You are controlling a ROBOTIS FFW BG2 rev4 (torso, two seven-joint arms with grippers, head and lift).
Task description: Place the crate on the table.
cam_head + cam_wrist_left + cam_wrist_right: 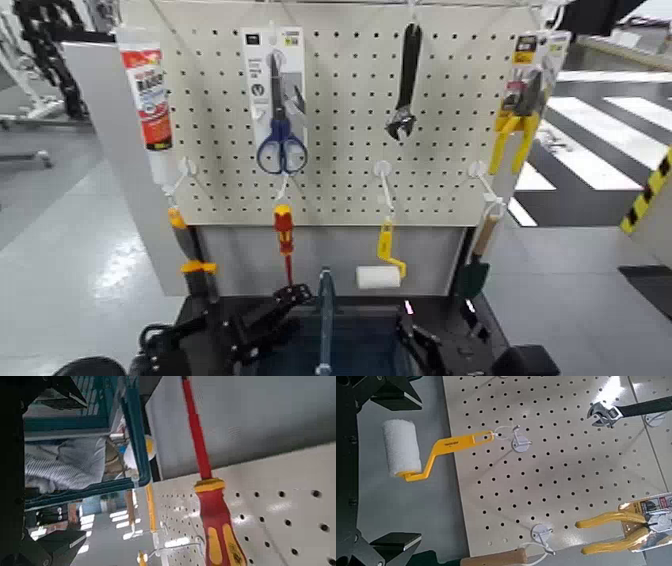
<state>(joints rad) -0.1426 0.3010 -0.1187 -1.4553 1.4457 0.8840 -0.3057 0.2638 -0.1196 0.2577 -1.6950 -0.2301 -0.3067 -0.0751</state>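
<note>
The crate, dark blue-grey with a slim upright blue bar, shows at the bottom of the head view, in front of the pegboard. It lies over the black table; I cannot tell whether it rests on it. My left gripper is at the crate's left side and my right gripper at its right side. In the left wrist view my left gripper has its fingers wide apart with nothing between them. The right wrist view shows the same for my right gripper.
A cream pegboard stands right behind the table. On it hang scissors, a wrench, yellow pliers, a sealant tube, a red screwdriver and a paint roller. Glossy grey floor lies on both sides.
</note>
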